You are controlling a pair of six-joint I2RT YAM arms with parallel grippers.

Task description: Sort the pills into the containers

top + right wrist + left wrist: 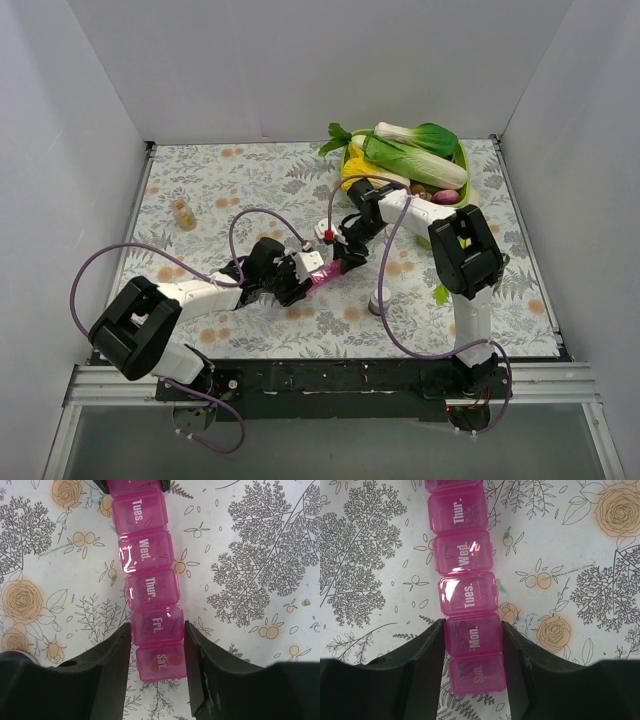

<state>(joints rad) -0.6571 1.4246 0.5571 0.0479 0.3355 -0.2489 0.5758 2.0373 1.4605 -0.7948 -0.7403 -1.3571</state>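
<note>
Left gripper (pixel 472 630) clamps the pink pill organizer (pixel 462 552) at its Mon. end, and the right gripper (pixel 158 630) pinches the Fri. end. The organizer lies mid-surface (pixel 580 540). One orange pill (pixel 172 658) shows under Sat.; the other compartments look empty, so sorting seems barely begun.

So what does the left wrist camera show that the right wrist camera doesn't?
Only the left wrist view shows the Sun. and Mon. end of the pink pill organizer, with the left end effector closed against its sides there. Only the right wrist view shows the Fri. and Sat. end, gripped by the right end effector, with what looks like an orange pill inside Sat. Both views share the Tues., Wed. and Thur. compartments and the flowered tablecloth underneath.
</note>
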